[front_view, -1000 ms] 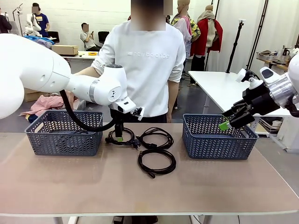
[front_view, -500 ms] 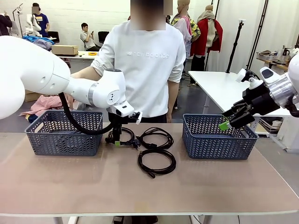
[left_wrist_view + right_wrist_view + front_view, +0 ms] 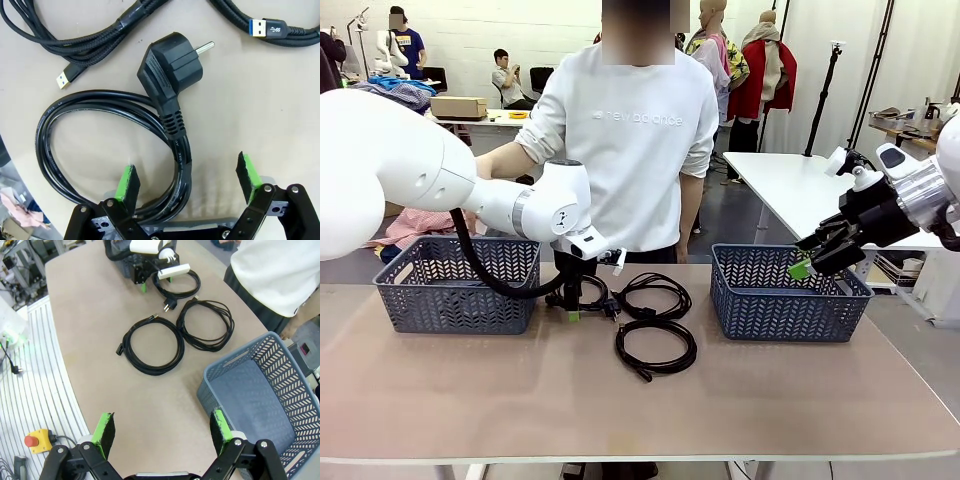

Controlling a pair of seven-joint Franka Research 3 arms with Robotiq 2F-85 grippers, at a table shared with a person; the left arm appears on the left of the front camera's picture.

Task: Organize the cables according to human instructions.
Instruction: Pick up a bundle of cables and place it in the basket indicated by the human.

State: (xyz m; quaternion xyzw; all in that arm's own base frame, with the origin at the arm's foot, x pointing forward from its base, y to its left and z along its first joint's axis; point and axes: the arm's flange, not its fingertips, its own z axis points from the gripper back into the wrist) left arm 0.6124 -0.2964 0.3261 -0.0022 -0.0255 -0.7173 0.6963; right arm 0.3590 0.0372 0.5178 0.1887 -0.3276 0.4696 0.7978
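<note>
Two hands spread wide; left hand (image 3: 187, 172) straddles a coiled cable (image 3: 172, 125), right hand (image 3: 162, 430) hangs near a basket (image 3: 300, 405).

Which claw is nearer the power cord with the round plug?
Left. The left claw is right over the power cord, open, strands between its pads; the right claw hangs open by the right basket, far off.

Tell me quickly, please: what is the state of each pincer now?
Left pincer: open, with strands of a coiled power cord between its pads, not closed on it.
Right pincer: open, holding nothing.
</note>
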